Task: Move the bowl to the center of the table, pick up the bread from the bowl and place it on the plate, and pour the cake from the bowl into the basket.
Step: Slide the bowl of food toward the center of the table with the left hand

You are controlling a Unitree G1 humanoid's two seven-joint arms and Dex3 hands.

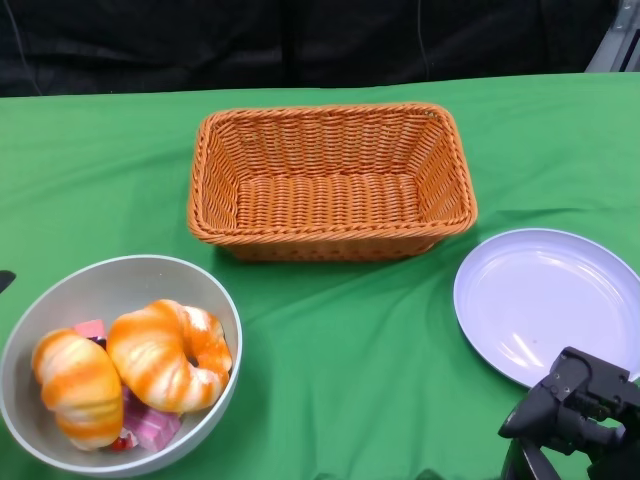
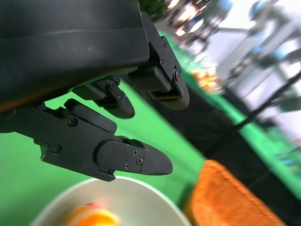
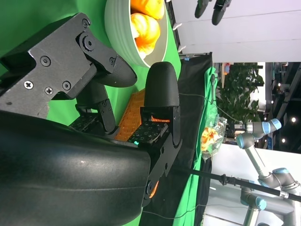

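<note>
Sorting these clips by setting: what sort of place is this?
Probably a robotics lab or demo hall: a green-draped table against a black curtain, and other robot arms standing in a bright room beyond.

A round grey bowl sits upright, left of and nearer than the empty rectangular orange wicker basket. Inside the bowl lie two glossy orange-and-cream bread rolls side by side, on top of small pink cake pieces. A round pale lilac plate lies flat and empty, right of the basket.
</note>
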